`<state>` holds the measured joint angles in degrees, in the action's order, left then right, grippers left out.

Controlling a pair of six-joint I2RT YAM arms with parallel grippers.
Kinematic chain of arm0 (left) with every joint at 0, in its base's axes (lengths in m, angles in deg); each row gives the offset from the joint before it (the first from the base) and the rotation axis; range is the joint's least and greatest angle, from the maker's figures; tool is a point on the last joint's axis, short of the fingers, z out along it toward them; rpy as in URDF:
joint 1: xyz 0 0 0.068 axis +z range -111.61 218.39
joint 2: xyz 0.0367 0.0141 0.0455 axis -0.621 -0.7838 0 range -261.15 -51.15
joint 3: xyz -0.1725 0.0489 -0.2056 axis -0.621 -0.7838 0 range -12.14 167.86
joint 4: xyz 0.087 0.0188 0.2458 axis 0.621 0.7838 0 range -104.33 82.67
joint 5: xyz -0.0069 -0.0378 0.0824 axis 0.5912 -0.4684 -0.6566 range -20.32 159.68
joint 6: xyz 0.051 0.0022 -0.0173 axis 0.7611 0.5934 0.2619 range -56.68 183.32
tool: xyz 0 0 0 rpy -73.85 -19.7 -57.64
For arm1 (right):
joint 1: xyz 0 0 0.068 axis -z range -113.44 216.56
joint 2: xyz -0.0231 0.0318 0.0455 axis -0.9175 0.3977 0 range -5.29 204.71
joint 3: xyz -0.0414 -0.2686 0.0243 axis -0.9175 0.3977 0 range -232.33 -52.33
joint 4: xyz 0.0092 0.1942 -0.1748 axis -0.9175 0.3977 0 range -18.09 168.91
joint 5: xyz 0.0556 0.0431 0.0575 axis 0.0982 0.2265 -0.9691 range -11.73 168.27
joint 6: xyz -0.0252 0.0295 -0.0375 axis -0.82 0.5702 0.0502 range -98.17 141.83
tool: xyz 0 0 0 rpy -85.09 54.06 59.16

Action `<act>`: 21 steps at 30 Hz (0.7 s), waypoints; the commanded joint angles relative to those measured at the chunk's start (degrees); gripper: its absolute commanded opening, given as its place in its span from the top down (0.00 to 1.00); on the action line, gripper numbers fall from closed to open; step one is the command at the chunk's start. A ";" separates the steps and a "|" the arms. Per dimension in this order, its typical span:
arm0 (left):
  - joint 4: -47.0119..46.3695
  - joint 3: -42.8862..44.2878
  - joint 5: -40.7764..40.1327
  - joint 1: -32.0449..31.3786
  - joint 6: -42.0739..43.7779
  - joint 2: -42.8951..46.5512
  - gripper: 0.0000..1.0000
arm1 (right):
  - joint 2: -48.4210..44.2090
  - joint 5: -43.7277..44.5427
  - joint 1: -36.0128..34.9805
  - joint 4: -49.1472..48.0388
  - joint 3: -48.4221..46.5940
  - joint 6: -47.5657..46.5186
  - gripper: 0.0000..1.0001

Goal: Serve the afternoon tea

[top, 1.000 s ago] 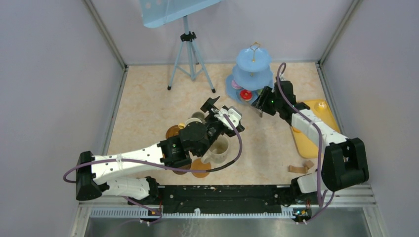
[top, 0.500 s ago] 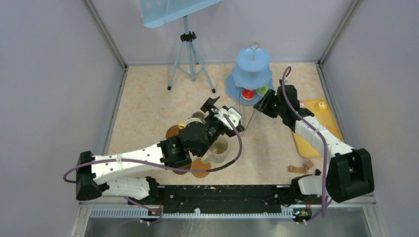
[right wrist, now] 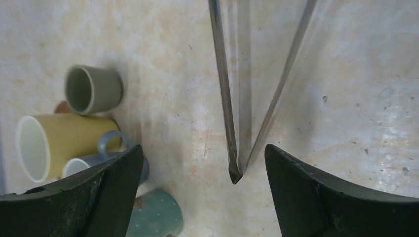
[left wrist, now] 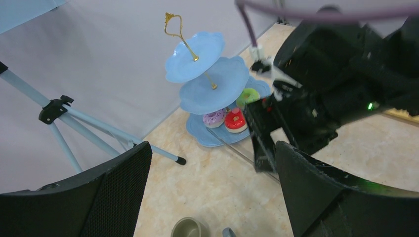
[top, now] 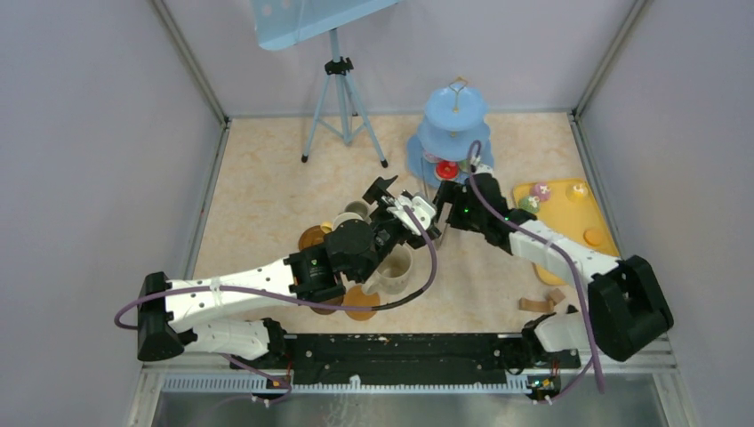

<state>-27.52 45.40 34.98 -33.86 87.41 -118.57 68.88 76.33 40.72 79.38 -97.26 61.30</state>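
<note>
From where I stand, the two arms reach out from their bases over the cream marbled table top (top: 267,196). Nearest me, a round brown coaster (top: 362,307) lies by the left arm, just in front of the large cream mug (top: 397,267), which stands upright. Above that mug hangs the left gripper (top: 398,201), its black fingers spread wide with nothing between them. Under and just beyond it are the smaller cups: a yellow mug (right wrist: 64,140) standing upright, a small grey mug (right wrist: 94,89) upright beside it, and a second small mug with a grey-blue handle (right wrist: 112,134) tucked against the yellow one. To the right of these, the right gripper (right wrist: 203,153) points down at the table with its jaws released. The metal tongs (right wrist: 224,98) lie on the surface between its fingers, touching neither. Off to the right sits the flat yellow tray (top: 569,253), with several small colourful toy cakes (top: 541,190) on its far half. Further back stands the light-blue three-tier cake stand (left wrist: 217,81). On its bottom tier are a red toy doughnut (left wrist: 235,120), a purple one (left wrist: 214,118) and a green one (left wrist: 247,95). At the far left is a light-blue tripod (top: 342,98).
</note>
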 commanded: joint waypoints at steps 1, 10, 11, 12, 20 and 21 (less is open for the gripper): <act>-1.49 1.27 0.25 0.09 -0.83 0.17 0.01 | 5.39 17.54 -7.49 -4.77 -0.32 -7.56 0.09; -2.78 0.65 -1.06 0.11 0.24 1.21 0.01 | 21.18 35.23 -14.87 -13.49 -3.19 -10.73 0.08; -2.85 0.57 -1.10 0.09 0.25 1.23 0.01 | 22.32 36.88 -15.13 -14.63 -3.31 -10.72 0.09; -2.92 0.48 -1.14 0.09 0.26 1.19 0.01 | 23.68 37.97 -15.17 -15.87 -3.37 -10.71 0.10; -3.03 0.44 -1.16 0.09 0.45 1.40 0.01 | 28.57 41.80 -15.29 -27.75 -1.11 -13.33 0.17; -3.09 0.44 -1.23 0.09 0.50 1.48 0.01 | 29.29 41.94 -15.29 -28.78 -1.06 -13.59 0.17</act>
<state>-27.67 45.40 34.22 -33.86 87.50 -118.55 95.94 114.54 25.72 58.72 -98.46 49.54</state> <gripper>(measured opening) 0.987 0.834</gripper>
